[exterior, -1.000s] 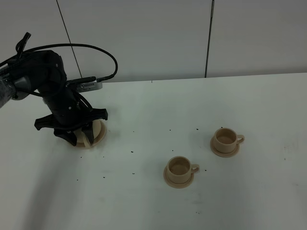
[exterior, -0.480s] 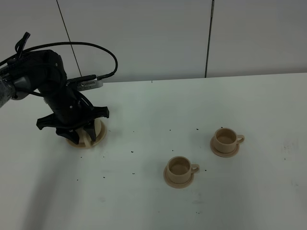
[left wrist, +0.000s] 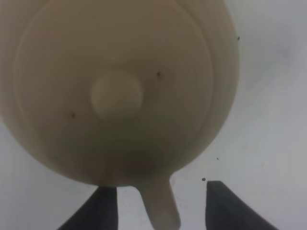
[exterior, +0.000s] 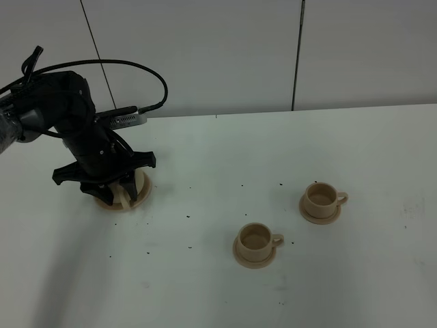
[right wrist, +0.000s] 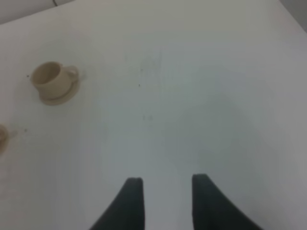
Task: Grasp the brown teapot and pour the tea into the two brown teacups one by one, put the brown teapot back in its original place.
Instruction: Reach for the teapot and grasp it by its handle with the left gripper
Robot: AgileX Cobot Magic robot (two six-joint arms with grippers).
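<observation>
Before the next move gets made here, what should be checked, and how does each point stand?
1. Left gripper open: ok.
2. Loop handle of the brown teapot lies between the open fingers: ok.
3. Lid seated on the teapot: ok.
4. Teapot resting on its wide saucer: ok as far as the high view shows; the gripper hides most of it.
5. Near teacup and far teacup upright on their saucers: ok.
6. Right gripper open, over bare table, away from the cups: ok.
</observation>
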